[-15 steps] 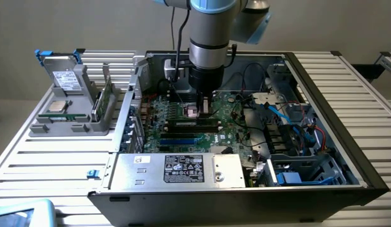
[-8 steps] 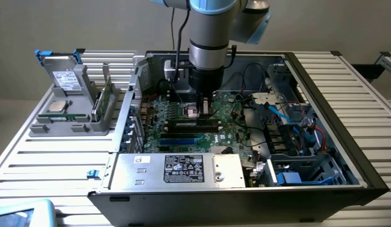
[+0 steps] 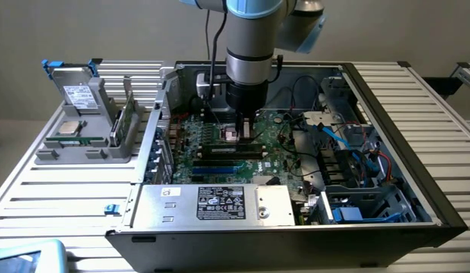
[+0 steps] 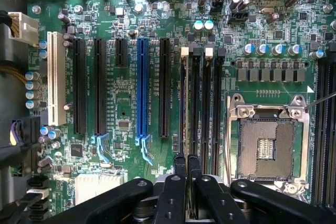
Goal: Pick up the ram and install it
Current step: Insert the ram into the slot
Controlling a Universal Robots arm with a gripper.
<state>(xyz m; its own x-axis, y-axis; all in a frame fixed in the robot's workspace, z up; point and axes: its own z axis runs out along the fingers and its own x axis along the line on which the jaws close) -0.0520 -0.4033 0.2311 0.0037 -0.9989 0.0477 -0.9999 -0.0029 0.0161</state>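
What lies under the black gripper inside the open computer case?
Under the black gripper run long black memory slots on the green motherboard. The gripper is shut. Its own fingers cover the stretch of slot directly below, so whether anything is held there cannot be seen.

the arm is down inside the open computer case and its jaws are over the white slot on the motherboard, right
Not the white slot. The arm is down inside the open computer case, but its jaws are over the black memory slots beside the processor socket, as the wrist view shows.
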